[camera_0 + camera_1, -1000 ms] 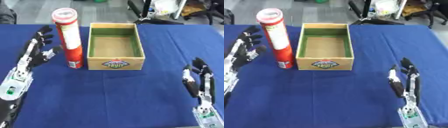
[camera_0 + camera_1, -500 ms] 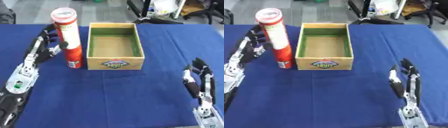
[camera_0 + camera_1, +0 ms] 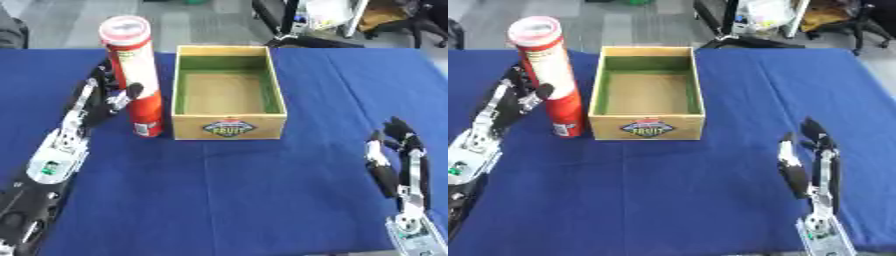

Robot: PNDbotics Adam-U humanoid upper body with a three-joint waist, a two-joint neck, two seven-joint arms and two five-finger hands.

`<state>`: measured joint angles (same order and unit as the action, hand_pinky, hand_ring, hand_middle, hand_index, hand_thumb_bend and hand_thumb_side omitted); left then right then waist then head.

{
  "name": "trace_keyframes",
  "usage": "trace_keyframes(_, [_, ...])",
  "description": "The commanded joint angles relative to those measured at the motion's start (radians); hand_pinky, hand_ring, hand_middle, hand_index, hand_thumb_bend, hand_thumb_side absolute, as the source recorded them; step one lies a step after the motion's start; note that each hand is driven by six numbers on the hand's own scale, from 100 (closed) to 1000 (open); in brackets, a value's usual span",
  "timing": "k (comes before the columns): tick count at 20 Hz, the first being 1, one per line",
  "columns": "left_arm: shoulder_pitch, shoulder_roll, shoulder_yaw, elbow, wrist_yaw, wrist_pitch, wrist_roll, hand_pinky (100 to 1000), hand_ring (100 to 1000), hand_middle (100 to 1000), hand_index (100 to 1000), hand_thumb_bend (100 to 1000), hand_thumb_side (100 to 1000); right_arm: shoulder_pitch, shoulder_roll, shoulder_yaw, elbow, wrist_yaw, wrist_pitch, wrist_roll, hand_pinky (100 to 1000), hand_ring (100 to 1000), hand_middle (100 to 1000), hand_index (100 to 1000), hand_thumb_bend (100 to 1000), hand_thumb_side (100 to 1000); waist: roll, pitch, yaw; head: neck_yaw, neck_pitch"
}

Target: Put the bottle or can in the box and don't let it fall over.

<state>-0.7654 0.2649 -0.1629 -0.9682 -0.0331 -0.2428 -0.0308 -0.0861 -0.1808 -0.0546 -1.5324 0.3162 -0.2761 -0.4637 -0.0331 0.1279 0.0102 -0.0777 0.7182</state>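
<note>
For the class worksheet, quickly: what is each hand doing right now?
Left hand: open, fingers beside the red can.
Right hand: open, idle, holding nothing.

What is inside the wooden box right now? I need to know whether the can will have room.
The wooden box shows only its bare brown floor and green inner walls. The near wall hides a strip of floor. The red can stands upright outside it.
</note>
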Motion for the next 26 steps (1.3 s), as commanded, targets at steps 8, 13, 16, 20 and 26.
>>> trace_keyframes(8, [-0.055,0.007,-0.001,0.036,0.002,-0.011,-0.006,862,884,918,993,786,631,-0.008,-0.006,0.0,-0.008,-0.009,-0.005,0.006,765,821,768,880,100,521,-0.001,-0.01,-0.014,0.006,-0.008])
trace_keyframes(13, [-0.061,0.009,-0.004,0.04,-0.022,-0.013,-0.019,860,881,917,992,781,629,-0.008,-0.005,0.0,-0.007,-0.01,-0.007,0.007,765,820,767,879,100,522,0.001,-0.009,-0.02,0.006,-0.008])
trace_keyframes(16, [-0.06,0.009,-0.004,0.044,-0.034,-0.011,-0.028,852,873,909,991,771,626,-0.008,-0.005,0.001,-0.006,-0.01,-0.007,0.008,765,819,766,877,100,524,0.001,-0.009,-0.022,0.006,-0.008])
trace_keyframes(20, [-0.058,0.006,-0.005,0.05,-0.044,-0.01,-0.035,839,863,897,987,758,619,-0.009,-0.005,0.001,-0.006,-0.01,-0.007,0.009,765,819,765,876,100,524,0.002,-0.01,-0.022,0.006,-0.007])
trace_keyframes(26, [-0.059,0.007,-0.005,0.055,-0.06,-0.012,-0.048,803,831,859,974,726,591,-0.009,-0.005,0.001,-0.006,-0.01,-0.007,0.011,765,818,763,874,100,526,0.002,-0.01,-0.023,0.005,-0.007])
